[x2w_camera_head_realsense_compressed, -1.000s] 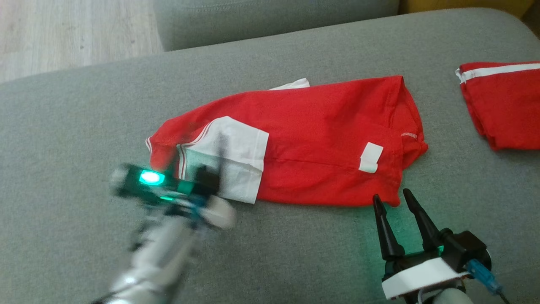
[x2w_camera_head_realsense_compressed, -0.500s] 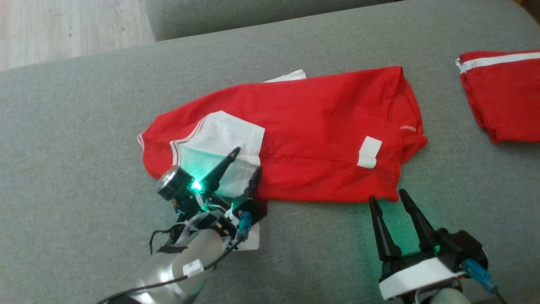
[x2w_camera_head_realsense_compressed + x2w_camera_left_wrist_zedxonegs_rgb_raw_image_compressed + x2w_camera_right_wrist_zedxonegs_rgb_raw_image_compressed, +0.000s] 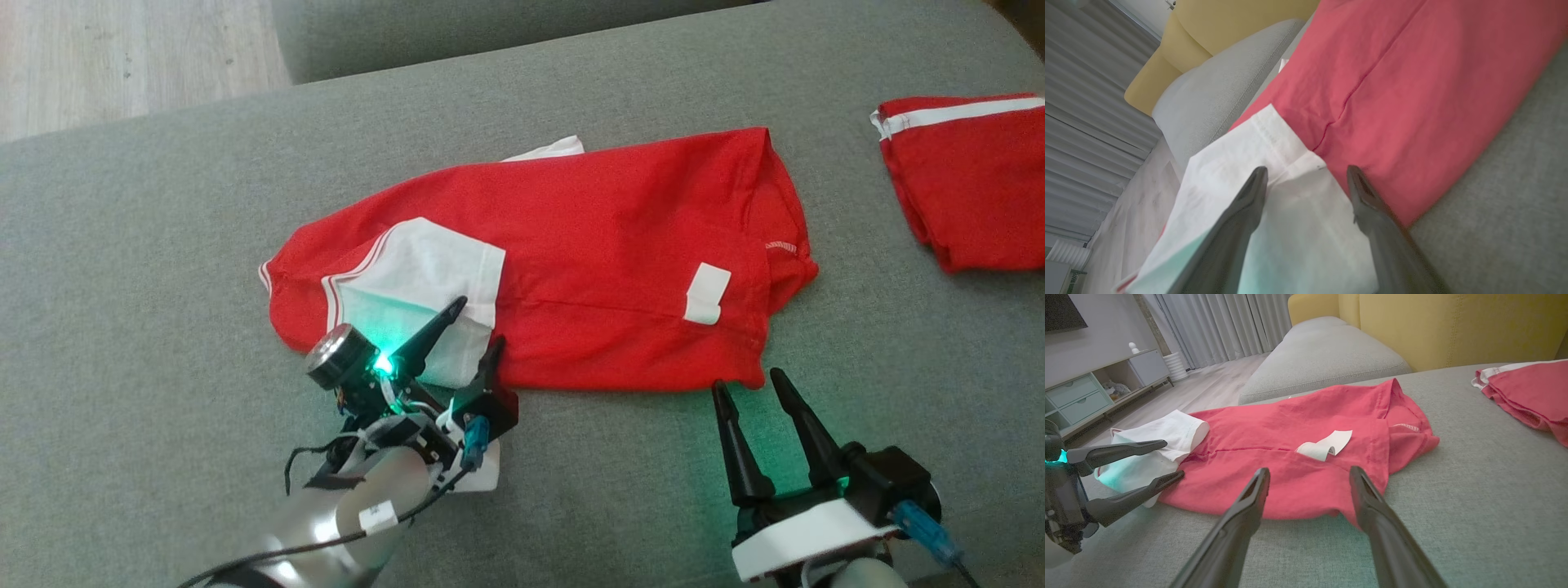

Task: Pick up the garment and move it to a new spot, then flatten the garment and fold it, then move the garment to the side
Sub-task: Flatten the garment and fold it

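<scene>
Fabric is looking light, soft and limp, likely sagging and bunching once lifted, so taking the garment (image 3: 620, 245) by the sleeve hem and near bottom corner is seeming best. It is lying spread across the grey sofa cushion (image 3: 163, 245), white sleeve (image 3: 424, 278) at its left end. Left hand (image 3: 479, 320) is reaching in low, rolled sideways, fingers apart and bracketing the sleeve edge (nothing pinched yet). Right hand (image 3: 746, 378) is hovering open just short of the near right corner. Second red garment (image 3: 963, 188) is lying well apart.
</scene>
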Motion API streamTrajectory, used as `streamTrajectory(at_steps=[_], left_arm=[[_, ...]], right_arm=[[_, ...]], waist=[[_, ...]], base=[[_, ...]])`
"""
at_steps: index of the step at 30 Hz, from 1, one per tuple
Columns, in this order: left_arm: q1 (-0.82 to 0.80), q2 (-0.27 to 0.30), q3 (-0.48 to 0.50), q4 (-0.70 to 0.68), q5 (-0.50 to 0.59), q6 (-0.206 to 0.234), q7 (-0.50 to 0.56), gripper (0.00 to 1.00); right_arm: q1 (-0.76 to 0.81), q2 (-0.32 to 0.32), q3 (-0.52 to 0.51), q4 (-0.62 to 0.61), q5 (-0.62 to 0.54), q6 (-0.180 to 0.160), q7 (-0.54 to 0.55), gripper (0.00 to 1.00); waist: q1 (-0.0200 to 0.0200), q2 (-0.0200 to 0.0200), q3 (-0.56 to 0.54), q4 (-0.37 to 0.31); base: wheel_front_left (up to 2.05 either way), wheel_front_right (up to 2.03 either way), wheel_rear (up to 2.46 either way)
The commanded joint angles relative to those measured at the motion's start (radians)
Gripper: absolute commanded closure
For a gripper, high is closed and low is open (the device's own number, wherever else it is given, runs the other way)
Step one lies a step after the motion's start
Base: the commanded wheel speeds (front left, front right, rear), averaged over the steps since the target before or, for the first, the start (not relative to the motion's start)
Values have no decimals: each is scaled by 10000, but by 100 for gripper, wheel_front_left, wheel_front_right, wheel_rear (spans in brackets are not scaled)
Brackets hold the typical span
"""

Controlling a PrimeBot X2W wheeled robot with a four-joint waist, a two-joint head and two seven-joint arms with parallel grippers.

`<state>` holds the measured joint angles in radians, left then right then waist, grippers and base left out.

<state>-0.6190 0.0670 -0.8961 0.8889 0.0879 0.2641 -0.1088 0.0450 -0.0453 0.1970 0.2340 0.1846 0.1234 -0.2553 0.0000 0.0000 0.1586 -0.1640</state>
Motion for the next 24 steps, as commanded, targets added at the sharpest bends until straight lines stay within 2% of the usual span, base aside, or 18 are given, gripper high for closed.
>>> streamTrajectory(at_steps=[1,2,3,4,5,6,7,8,9,17,20,24], left_arm=[[-583,57,248,-166,-48,72,-141,0],[-610,56,246,-147,-65,77,-164,4],[-631,54,247,-135,-89,83,-198,20],[-646,51,249,-122,-116,89,-234,49],[-657,50,245,-96,-137,95,-249,58],[-657,48,250,-62,-172,91,-249,80],[-657,45,249,-32,-203,89,-257,93],[-657,45,249,-32,-203,89,-257,93],[-659,43,241,-5,-222,91,-271,100],[-518,82,361,-309,-579,197,-803,100],[-415,402,505,-858,-696,351,-1111,100],[-24,1273,890,-2003,-939,638,-1354,100]], right_arm=[[-373,-49,272,-263,44,73,-65,0],[-376,-49,274,-264,53,73,-65,0],[-378,-49,273,-262,60,73,-65,0],[-379,-49,272,-258,64,73,-65,0],[-380,-49,273,-253,66,73,-65,0],[-381,-49,276,-245,65,73,-65,0],[-382,-49,274,-241,62,73,-65,0],[-382,-49,274,-241,62,73,-65,0],[-380,-49,267,-240,58,73,-65,0],[-204,-49,124,-220,33,73,-65,0],[-106,-49,1,-240,52,73,-65,0],[-1,-49,-145,-262,68,73,-65,0]], waist=[[0,0,18,-10],[0,0,28,-12],[0,0,34,-14],[0,0,36,-17],[0,0,33,-21],[0,0,27,-27],[0,0,16,-32],[0,0,16,-32],[0,0,4,-35],[0,0,-245,137],[0,0,-333,338],[0,0,-446,595]], base=[[0,0,0],[0,0,0],[0,0,0],[0,0,0],[0,0,0],[0,0,0],[0,0,0],[0,0,0],[0,0,0],[0,0,0],[0,0,0],[0,0,0]])
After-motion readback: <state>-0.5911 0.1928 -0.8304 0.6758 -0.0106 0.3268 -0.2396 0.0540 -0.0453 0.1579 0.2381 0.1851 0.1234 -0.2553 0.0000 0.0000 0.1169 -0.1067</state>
